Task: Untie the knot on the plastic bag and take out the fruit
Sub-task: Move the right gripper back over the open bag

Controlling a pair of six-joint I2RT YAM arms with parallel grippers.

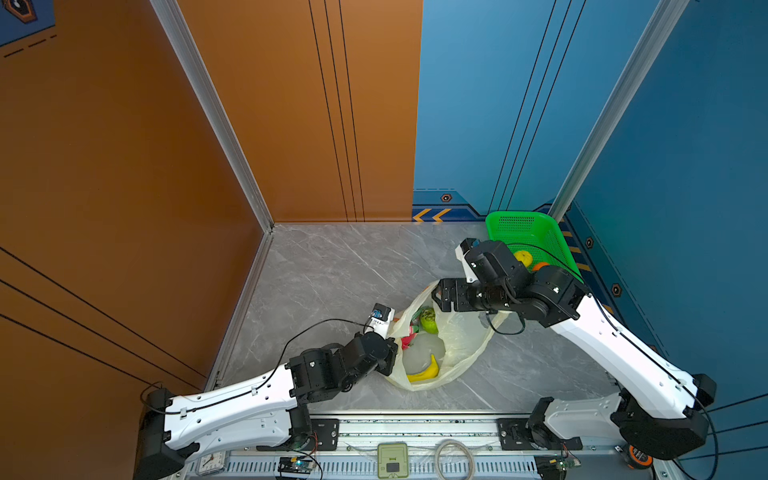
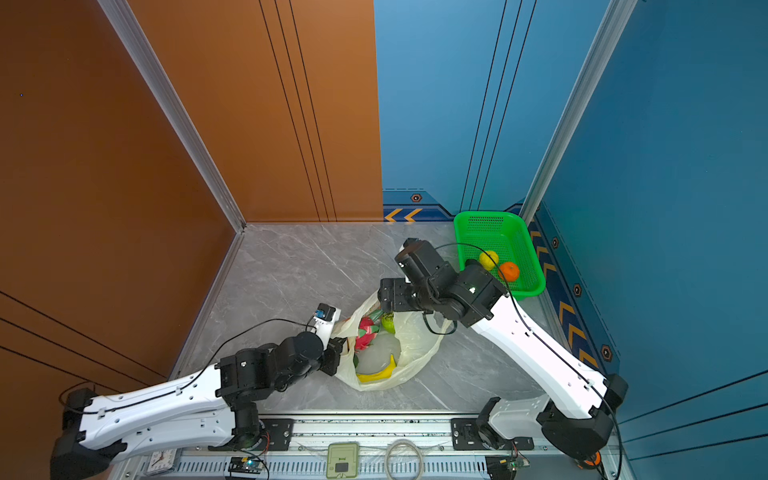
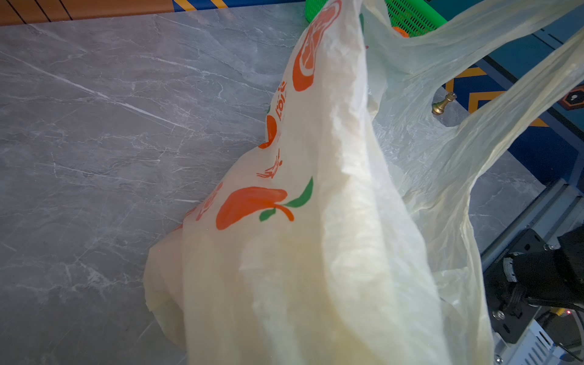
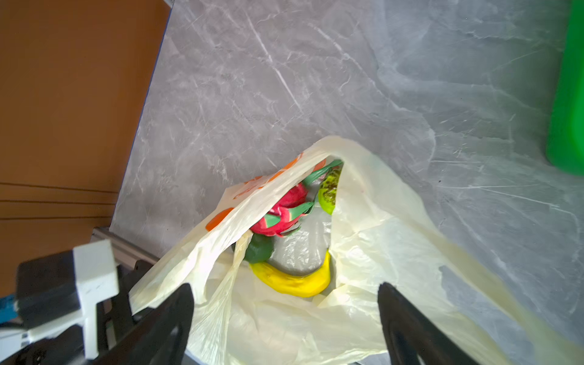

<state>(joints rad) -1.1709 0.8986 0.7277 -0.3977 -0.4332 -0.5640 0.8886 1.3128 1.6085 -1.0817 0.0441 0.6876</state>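
My left arm stretches low, left gripper (image 1: 394, 353) pinching the plastic bag (image 1: 461, 345) rim mid-tabletop — right arm folds over it, right gripper (image 4: 284, 287) spread above the open mouth, banana (image 1: 428, 371) and dragon fruit (image 4: 286, 205) inside

A green perforated basket (image 1: 515, 226) sits in the far right corner of the grey marbled tabletop (image 1: 332, 270), close against the blue wall (image 1: 478, 104) — the orange wall (image 1: 124, 166) closes the left side. Along the near rail (image 1: 415, 428) lie a small clock (image 1: 210, 462), a pale green boxy device (image 1: 392, 459), a coil of pale cable (image 1: 454, 459) and, at the right end, an orange-and-black roll (image 1: 638, 457). In the left wrist view a small brass pawn-shaped piece (image 3: 444, 103) rests on the marble, near the blue skirting (image 3: 537, 148).
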